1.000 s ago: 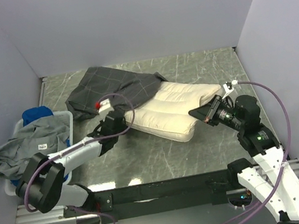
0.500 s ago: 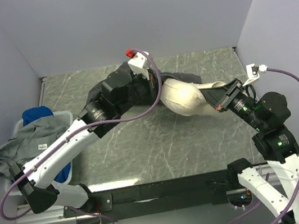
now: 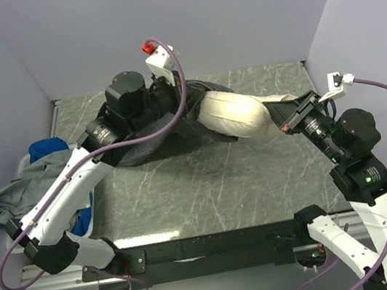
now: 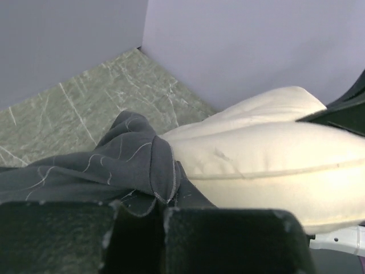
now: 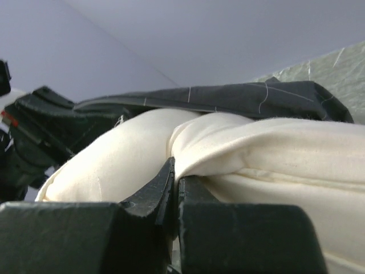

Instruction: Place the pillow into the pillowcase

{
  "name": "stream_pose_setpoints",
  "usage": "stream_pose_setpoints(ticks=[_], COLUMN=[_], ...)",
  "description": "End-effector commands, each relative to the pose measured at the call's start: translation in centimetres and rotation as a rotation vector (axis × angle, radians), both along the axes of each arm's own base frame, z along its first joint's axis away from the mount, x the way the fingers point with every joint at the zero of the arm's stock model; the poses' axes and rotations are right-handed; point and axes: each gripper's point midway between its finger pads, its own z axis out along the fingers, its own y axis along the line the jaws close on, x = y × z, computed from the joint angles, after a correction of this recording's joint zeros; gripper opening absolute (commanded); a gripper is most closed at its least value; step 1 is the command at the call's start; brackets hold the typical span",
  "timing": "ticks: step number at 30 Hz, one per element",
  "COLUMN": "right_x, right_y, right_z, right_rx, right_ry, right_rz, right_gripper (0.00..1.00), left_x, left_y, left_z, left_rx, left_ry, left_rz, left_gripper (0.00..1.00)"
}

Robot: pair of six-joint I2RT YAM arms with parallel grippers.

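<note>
The cream-white pillow (image 3: pixel 236 114) is lifted off the table at the back, bent, its left end inside the dark charcoal pillowcase (image 3: pixel 155 133). My left gripper (image 3: pixel 171 97) is shut on the pillowcase's stitched hem (image 4: pixel 159 182), next to the pillow (image 4: pixel 256 148). My right gripper (image 3: pixel 279 118) is shut on a fold of the pillow's right end (image 5: pixel 239 148). In the right wrist view the pillowcase (image 5: pixel 228 98) drapes over the pillow's far side.
A bin (image 3: pixel 85 206) at the left table edge holds a plain grey garment (image 3: pixel 17 196) and a bright blue cloth (image 3: pixel 47 149). Purple walls enclose the marble table (image 3: pixel 207 187) on three sides.
Both arms rose and moved back. The left gripper pulled the pillowcase up and right over the pillow's end; the right gripper lifted the pillow's other end off the table.
</note>
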Motion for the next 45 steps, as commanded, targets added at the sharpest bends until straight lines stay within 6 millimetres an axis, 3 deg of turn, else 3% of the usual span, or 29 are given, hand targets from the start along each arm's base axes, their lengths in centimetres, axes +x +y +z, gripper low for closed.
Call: stream_pose_setpoints(ticks=[1,3,4,5,6,7,8,9,10,11,12,13,15,16,19,20,23,26,28,30,31,35,37,39,40,42,43,44,45], right_x=[0.0,-0.2,-0.5,-0.6,-1.3,-2.3,-2.6,-3.2,-4.3,-4.9,-5.7,-7.2,-8.2,-8.6,-8.8,-8.1,-6.9,-5.9,-4.4,-2.8,-2.4,1.0,4.2,6.8,8.2,11.5,12.9,14.5,15.5], right_y=[1.4,3.0,3.8,4.9,5.7,7.1,7.8,8.2,9.3,9.9,10.7,11.7,12.8,12.9,13.1,12.1,10.5,8.5,6.8,5.0,5.3,5.7,4.1,5.3,5.7,6.3,6.8,7.3,7.7], right_z=[1.3,-1.8,-3.1,-6.6,-7.9,-9.7,-13.7,-15.3,-16.9,-20.0,-21.4,-23.6,-25.6,-27.0,-28.8,-29.5,-27.5,-23.3,-20.9,-20.7,-19.4,-18.5,-18.2,-19.5,-18.3,-19.8,-18.5,-20.5,-20.8], right_rx=[-0.079,-0.139,-0.157,-0.185,-0.198,-0.213,-0.253,-0.277,-0.301,-0.307,-0.315,-0.338,-0.367,-0.396,-0.480,-0.531,-0.550,-0.527,-0.522,-0.566,-0.547,-0.514,-0.516,-0.524,-0.504,-0.492,-0.463,-0.440,-0.419], right_ry=[-0.121,-0.092,-0.079,-0.022,-0.033,-0.020,0.043,0.052,0.065,0.111,0.131,0.162,0.189,0.211,0.247,0.271,0.241,0.146,0.129,0.150,0.139,0.155,0.178,0.224,0.209,0.247,0.237,0.296,0.306], right_rz=[0.082,0.169,0.211,0.266,0.314,0.374,0.395,0.409,0.438,0.462,0.498,0.543,0.567,0.568,0.540,0.482,0.383,0.285,0.164,0.070,0.080,0.065,-0.018,0.047,0.065,0.106,0.119,0.182,0.205], right_gripper=[0.00,0.00,0.00,0.00,0.00,0.00,0.00,0.00,0.00,0.00,0.00,0.00,0.00,0.00,0.17,0.31,0.61,0.76,0.81,0.83,0.84,0.86,0.86,0.86,0.86,0.86,0.86,0.86,0.86], left_x=[-0.9,-0.4,-0.5,0.0,0.4,1.0,1.1,1.0,0.2,-0.1,-0.6,-1.7,-2.7,-3.6,-4.8,-4.9,-5.3,-5.6,-5.8,-6.2,-6.3,-6.9,-7.4,-7.9,-8.3,-8.8,-9.5,-9.9,-10.1], left_y=[0.4,1.0,1.5,2.1,2.7,4.4,5.2,6.0,7.5,8.0,8.7,10.1,11.4,12.4,14.2,14.7,15.4,15.5,15.3,14.8,14.8,15.0,14.6,14.5,14.2,14.2,13.6,13.9,13.6], left_z=[4.6,3.1,0.7,-0.9,-2.6,-6.9,-9.2,-11.3,-15.8,-17.4,-19.4,-23.2,-25.7,-29.2,-32.7,-33.2,-34.2,-34.5,-34.3,-33.7,-33.6,-33.1,-32.7,-32.2,-31.9,-30.7,-30.1,-29.8,-28.4], left_rx=[-0.158,-0.159,-0.146,-0.146,-0.175,-0.143,-0.136,-0.167,-0.134,-0.149,-0.166,-0.133,-0.158,-0.115,-0.091,-0.087,-0.083,-0.064,-0.056,-0.049,-0.037,0.028,0.048,0.077,0.090,0.103,0.111,0.130,0.113], left_ry=[-0.044,0.007,0.051,0.089,0.180,0.254,0.307,0.389,0.451,0.474,0.534,0.584,0.640,0.690,0.746,0.755,0.760,0.757,0.749,0.728,0.722,0.696,0.687,0.670,0.662,0.646,0.635,0.634,0.622], left_rz=[-0.074,-0.031,-0.002,0.051,0.121,0.234,0.289,0.349,0.409,0.422,0.462,0.507,0.552,0.583,0.655,0.679,0.694,0.684,0.656,0.609,0.600,0.571,0.539,0.523,0.507,0.498,0.463,0.464,0.451], left_gripper=[0.01,0.01,0.01,0.01,0.01,0.01,0.01,0.01,0.01,0.01,0.01,0.01,0.01,0.01,0.01,0.01,0.01,0.02,0.03,0.06,0.08,0.15,0.27,0.46,0.49,0.57,0.66,0.69,0.74])
